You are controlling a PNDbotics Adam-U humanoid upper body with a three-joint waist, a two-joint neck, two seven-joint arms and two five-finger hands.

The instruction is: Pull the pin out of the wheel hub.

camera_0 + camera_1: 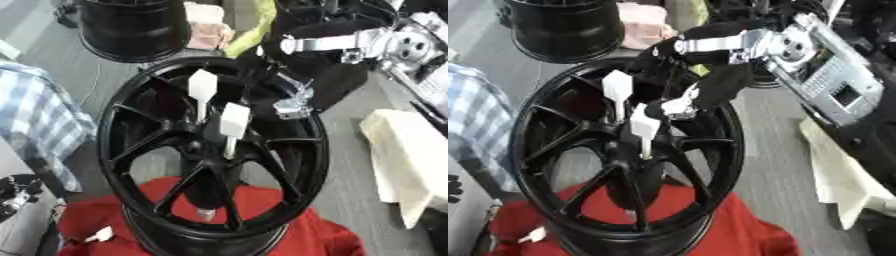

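The black wheel hub (pixel 213 155) stands in front of me on a red cloth (pixel 315 235), with two white pins (pixel 234 122) (flat-topped, side by side) sticking up from its centre. My right hand (pixel 702 92) reaches in from the far right, just beside the nearer pin; my fingers are spread, not pinching it. A second black rim (pixel 131 30) sits far left.

Even, soft light, no hard shadows; whole pic blurry, slight sheen on black wheel rim (pixel 317 150).
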